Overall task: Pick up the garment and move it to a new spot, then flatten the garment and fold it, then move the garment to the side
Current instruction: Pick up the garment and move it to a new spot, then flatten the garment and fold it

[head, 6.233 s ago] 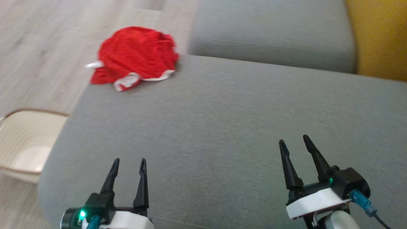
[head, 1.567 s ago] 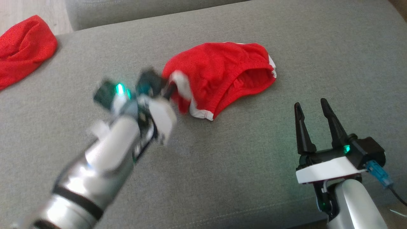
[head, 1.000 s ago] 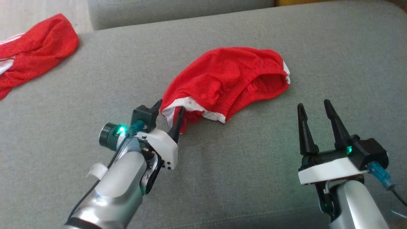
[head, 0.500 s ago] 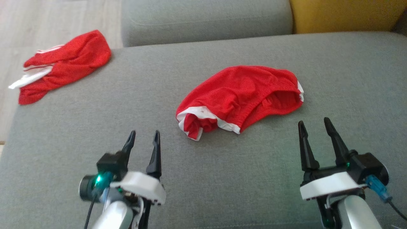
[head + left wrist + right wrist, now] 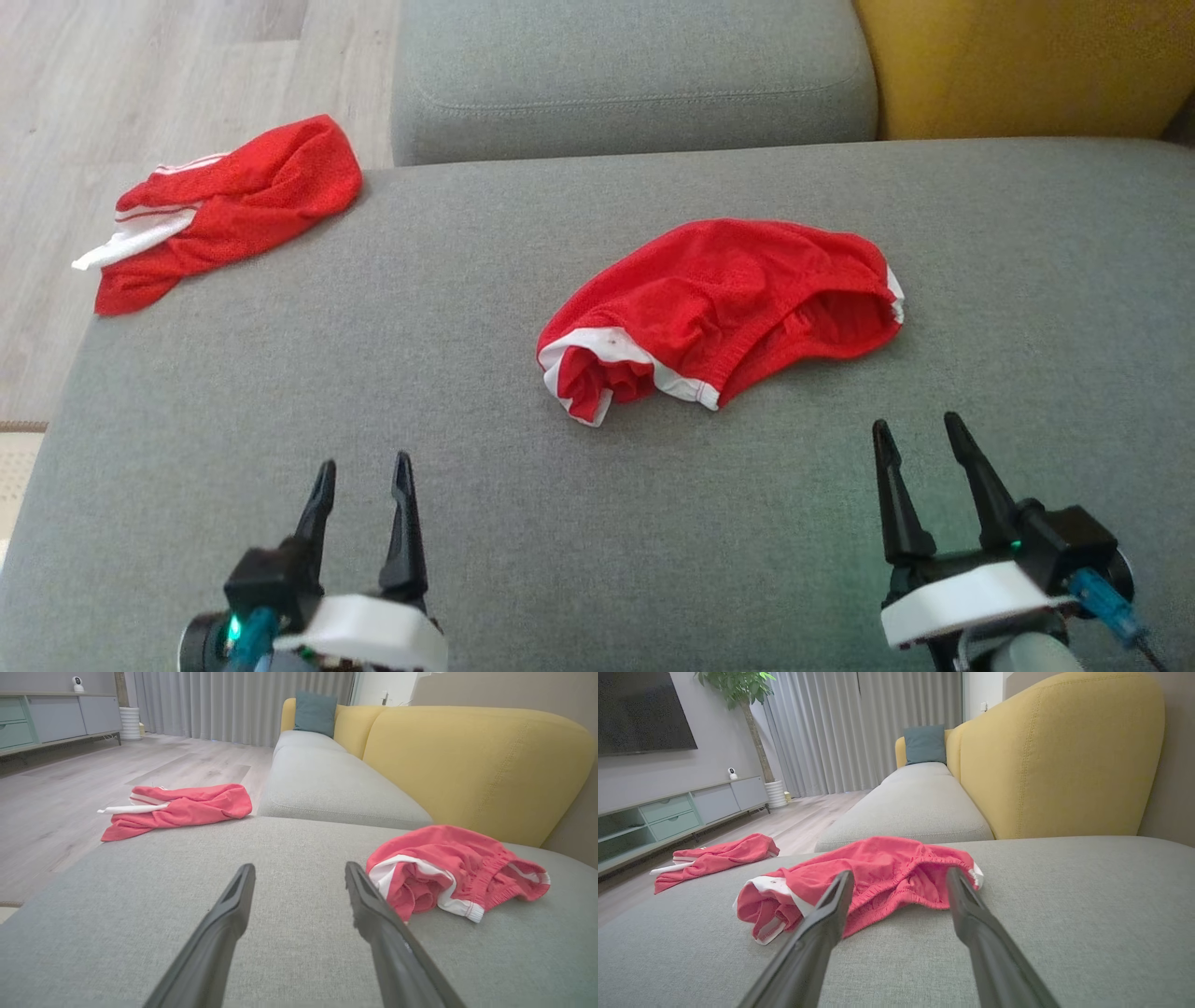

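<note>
The garment (image 5: 719,308), red shorts with white trim, lies crumpled in the middle of the grey sofa cushion (image 5: 280,373), with nothing touching it. It also appears in the left wrist view as the garment (image 5: 448,868) to the right of my fingers, and in the right wrist view as the garment (image 5: 878,872) just ahead. My left gripper (image 5: 363,462) hovers open and empty near the cushion's front left, well short of the shorts. My right gripper (image 5: 915,422) is open and empty at the front right, a short way in front of the waistband end.
A second red garment (image 5: 233,201) lies bunched at the cushion's far left corner, partly over the edge. Another grey cushion (image 5: 635,75) lies beyond, and a yellow backrest (image 5: 1018,65) stands at the far right. Wooden floor (image 5: 140,75) runs along the left.
My left gripper has drawn back to the lower left, open. The garment stays where it was dropped. The head camera has shifted; the right gripper has moved too.
</note>
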### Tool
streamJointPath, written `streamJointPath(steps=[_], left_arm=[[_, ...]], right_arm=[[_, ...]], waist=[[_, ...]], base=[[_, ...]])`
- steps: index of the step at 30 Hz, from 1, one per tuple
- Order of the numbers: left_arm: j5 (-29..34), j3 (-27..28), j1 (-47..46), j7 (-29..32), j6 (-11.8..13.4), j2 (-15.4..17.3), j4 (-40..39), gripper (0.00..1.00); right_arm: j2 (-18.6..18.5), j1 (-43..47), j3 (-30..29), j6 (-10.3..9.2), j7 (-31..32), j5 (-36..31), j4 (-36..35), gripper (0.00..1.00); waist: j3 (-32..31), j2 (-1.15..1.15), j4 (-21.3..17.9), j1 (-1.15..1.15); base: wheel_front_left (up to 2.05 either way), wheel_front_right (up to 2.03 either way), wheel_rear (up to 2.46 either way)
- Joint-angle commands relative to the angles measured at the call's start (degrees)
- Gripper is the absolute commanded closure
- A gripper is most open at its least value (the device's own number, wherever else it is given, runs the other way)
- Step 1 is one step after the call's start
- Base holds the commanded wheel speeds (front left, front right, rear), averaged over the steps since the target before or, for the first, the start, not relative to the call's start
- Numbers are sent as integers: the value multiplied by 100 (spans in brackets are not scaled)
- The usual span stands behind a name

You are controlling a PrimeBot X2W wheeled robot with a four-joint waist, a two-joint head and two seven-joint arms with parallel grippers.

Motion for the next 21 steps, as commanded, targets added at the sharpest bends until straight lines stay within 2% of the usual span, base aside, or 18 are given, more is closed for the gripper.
streamJointPath(steps=[1, 21], left_arm=[[60, 276, -186, -70, -23, -15, -209, 0], [386, 726, 46, -70, -358, -242, -112, 0]], right_arm=[[-20, -148, 124, 43, -55, 33, -191, 0], [-20, -112, 145, 43, -55, -17, -179, 0]], waist=[[-10, 0, -12, 0], [-56, 0, -62, 0]], base=[[0, 0, 0], [0, 0, 0]])
